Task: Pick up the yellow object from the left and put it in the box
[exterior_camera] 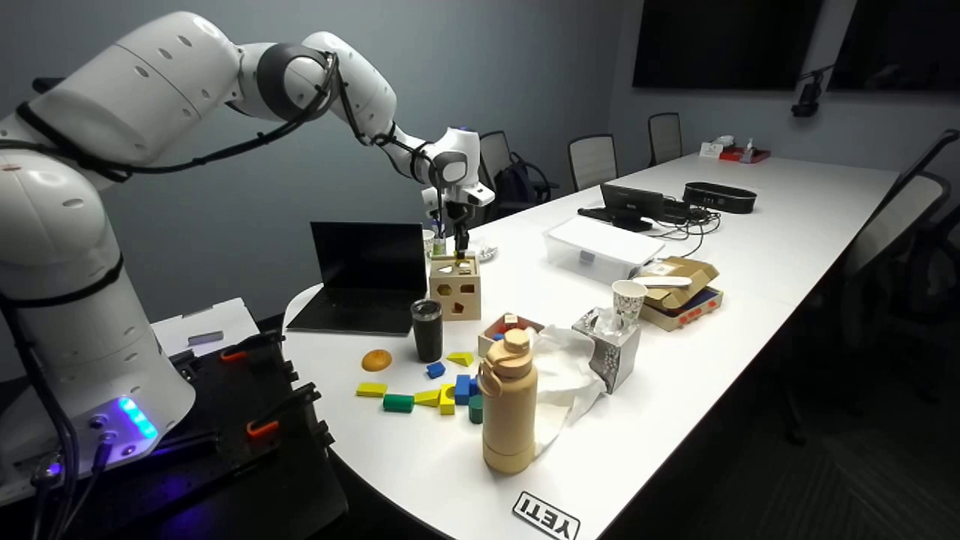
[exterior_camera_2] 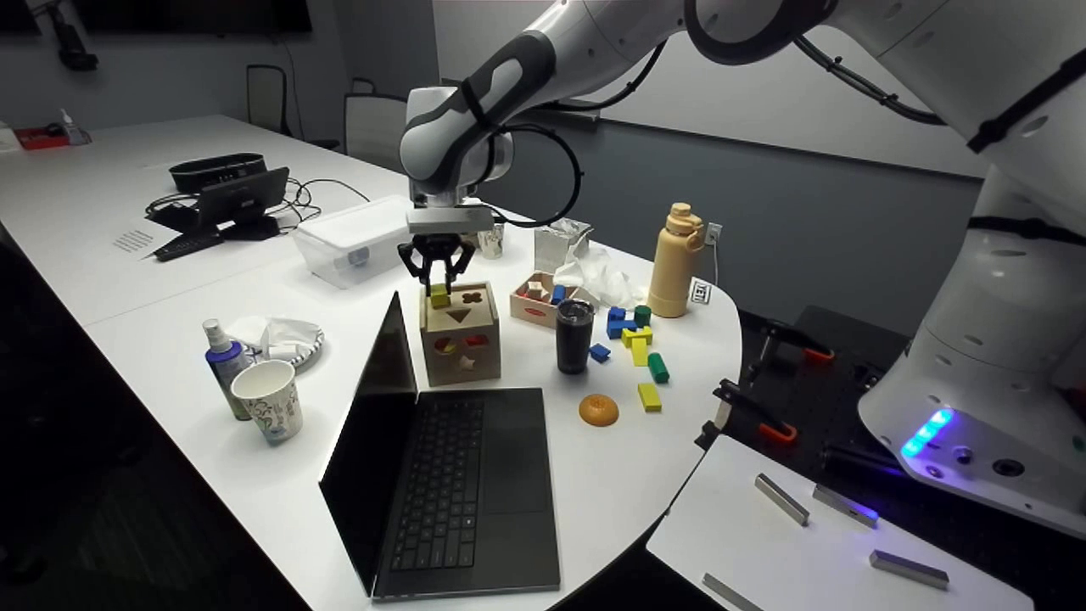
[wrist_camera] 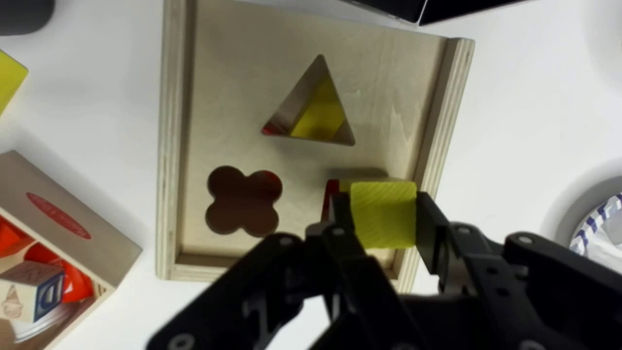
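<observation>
Yellow block [wrist_camera: 384, 216] held at the top of the wooden box [exterior_camera_2: 462, 361].
Bright yellow, squarish and finely ridged, the piece sits between the fingertips of the gripper [wrist_camera: 384, 209], which is closed to the block's width with a finger against either side. Below the gripper lies the box, one cut-out [wrist_camera: 329, 197] partly hidden by the block; whether block and box touch cannot be told. In both exterior views the arm [exterior_camera: 157, 79] reaches far out, bending so the gripper points down.
</observation>
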